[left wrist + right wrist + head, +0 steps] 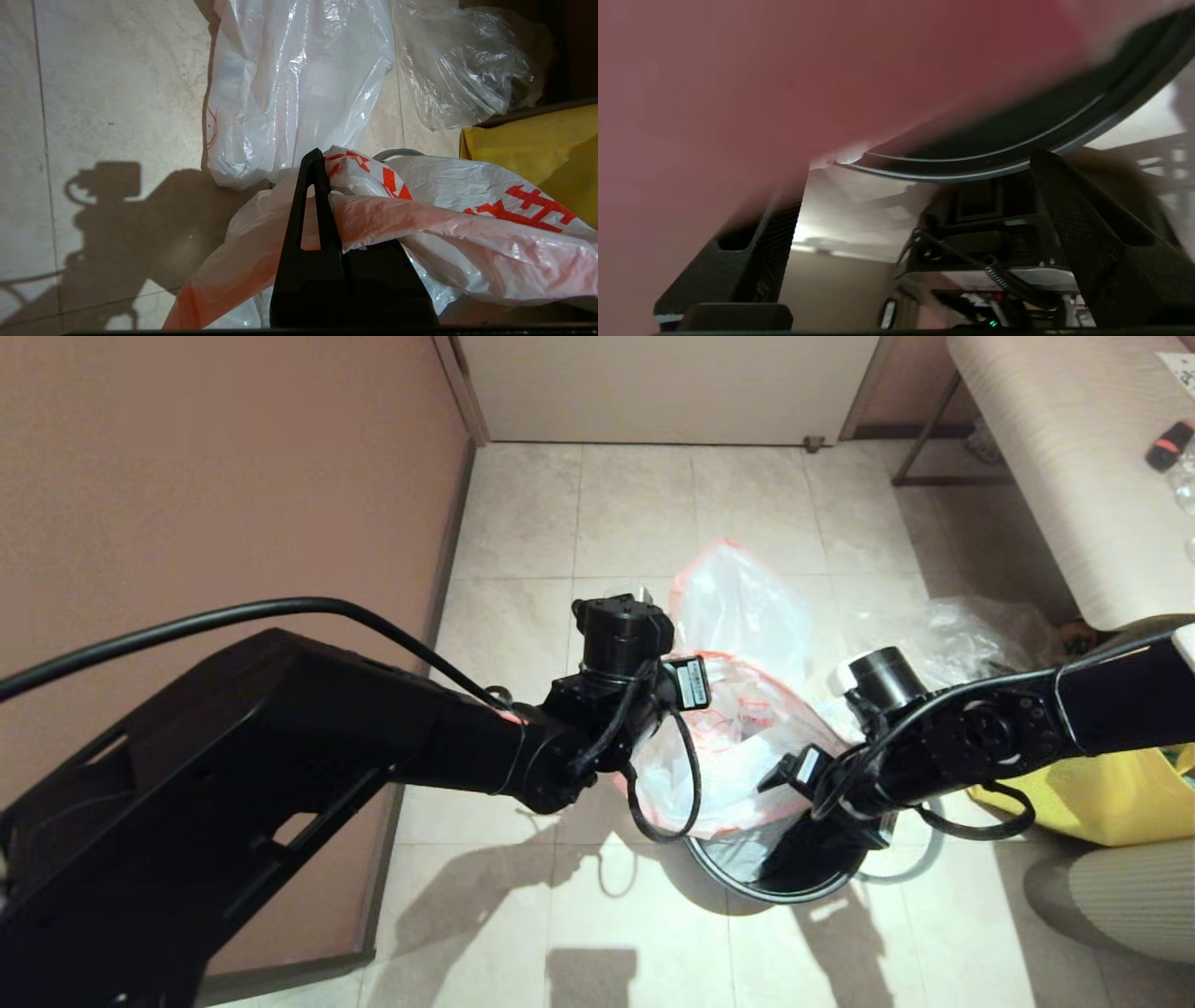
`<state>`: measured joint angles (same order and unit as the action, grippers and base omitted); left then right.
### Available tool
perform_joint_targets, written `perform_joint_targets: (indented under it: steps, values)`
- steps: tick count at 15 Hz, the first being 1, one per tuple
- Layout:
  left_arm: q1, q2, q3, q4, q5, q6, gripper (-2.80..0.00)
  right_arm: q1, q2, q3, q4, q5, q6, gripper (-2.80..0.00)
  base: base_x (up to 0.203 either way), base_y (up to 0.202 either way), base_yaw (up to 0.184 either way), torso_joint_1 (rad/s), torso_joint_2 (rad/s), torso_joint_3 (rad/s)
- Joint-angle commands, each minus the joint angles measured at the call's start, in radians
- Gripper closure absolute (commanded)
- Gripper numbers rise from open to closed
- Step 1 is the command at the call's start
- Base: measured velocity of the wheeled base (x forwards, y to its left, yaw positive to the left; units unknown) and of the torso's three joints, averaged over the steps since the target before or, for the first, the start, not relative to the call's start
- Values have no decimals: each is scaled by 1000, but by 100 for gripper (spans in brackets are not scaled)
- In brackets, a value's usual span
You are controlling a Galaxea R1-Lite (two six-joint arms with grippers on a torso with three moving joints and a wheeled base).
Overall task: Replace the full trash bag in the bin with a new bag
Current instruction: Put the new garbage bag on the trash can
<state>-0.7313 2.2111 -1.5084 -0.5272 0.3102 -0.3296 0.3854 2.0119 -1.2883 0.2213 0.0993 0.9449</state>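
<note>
Pale tiled floor [635, 513], brown wall [215, 476], cream door [663, 383], wood-grain table [1055, 457].

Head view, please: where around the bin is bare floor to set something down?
Bare tiles lie between the wall and the full trash bag, toward the door. It is crowded around the bin: new bag, clear bag, yellow tote.

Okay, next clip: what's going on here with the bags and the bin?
The robot is fitting the new bag into the bin. Its left gripper is shut on the printed bag's pink edge, holding it over the bin. The right gripper is open, down at the bin's rim. The full bag is already out, lying on the floor beyond the bin, beside a clear bag.
</note>
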Motion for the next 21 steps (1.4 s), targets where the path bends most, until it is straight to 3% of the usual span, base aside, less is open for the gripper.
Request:
perform_joint_targets:
  steps: [1, 4, 6, 7, 9, 12, 17, 21]
  values:
    - [3, 1, -5, -4, 1, -2, 0, 30, 34, 15, -3, -34, 15, -280, 0, 0, 0, 0, 0, 0]
    - [19, 1, -14, -4, 1, -2, 0, 32, 69, 11, -10, -53, 59, -280, 0, 0, 0, 0, 0, 0]
    - [26, 1, -16, -4, 1, -2, 0, 27, 106, -3, -92, -102, 59, -280, 0, 0, 0, 0, 0, 0]
    - [26, 1, -16, -4, 1, -2, 0, 23, 131, -13, -171, -135, 58, 0, 0, 0, 0, 0, 0, 0]
    - [26, 1, -15, -4, 1, -2, 0, 17, 168, -43, -231, -152, 55, 0, 0, 0, 0, 0, 0, 0]
    - [27, 4, -15, -5, 1, -2, 0, 9, 168, -35, -204, -158, 57, 0, 0, 0, 0, 0, 0, 0]
    - [27, 10, -15, -7, 2, -2, 0, -10, 180, -44, -292, -112, 56, 0, 0, 0, 0, 0, 0, 0]
    - [29, 15, -16, -5, 4, 0, 0, -13, 123, -29, -207, -110, 56, 0, 0, 0, 0, 0, 0, 0]
